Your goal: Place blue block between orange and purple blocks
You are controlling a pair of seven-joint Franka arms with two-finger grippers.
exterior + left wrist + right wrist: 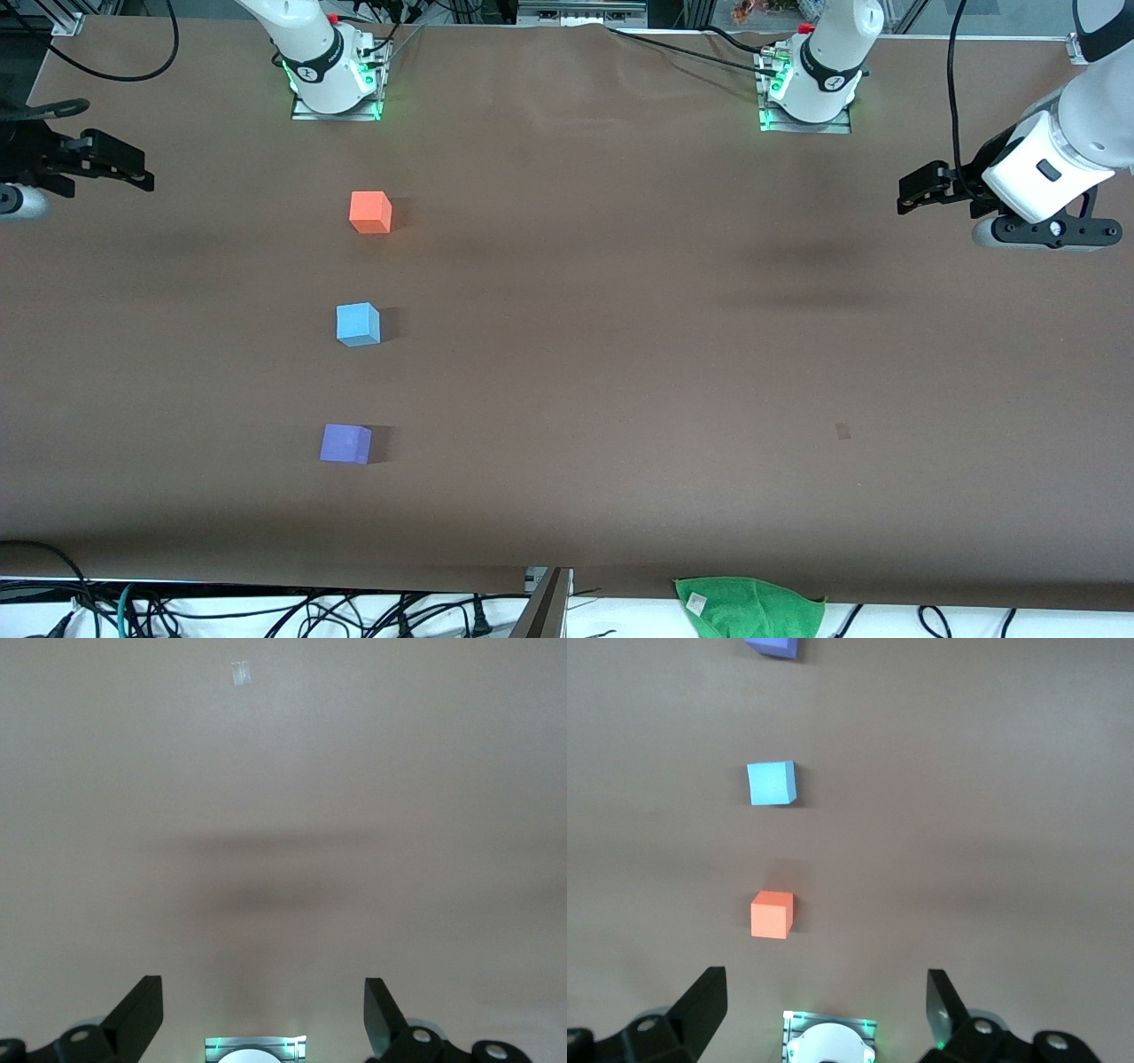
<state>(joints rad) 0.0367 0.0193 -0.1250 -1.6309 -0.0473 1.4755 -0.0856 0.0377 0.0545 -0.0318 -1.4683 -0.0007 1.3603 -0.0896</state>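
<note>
Plain sky-blue cube (358, 324)

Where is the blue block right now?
In the front view, the blue block sits on the table toward the right arm's end, between the orange block and the nearer purple block.

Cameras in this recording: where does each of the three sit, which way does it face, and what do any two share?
Front view: high across the brown table, facing both bases; shows the right claw and left claw at opposite table ends.
Left wrist view: on the left arm, looking down at bare table past its open left claw's fingers.
Right wrist view: on the right arm, looking down past its open fingers.
Shared by front and right wrist: small matte orange cube, sky-blue cube, violet-purple cube, in a line.
</note>
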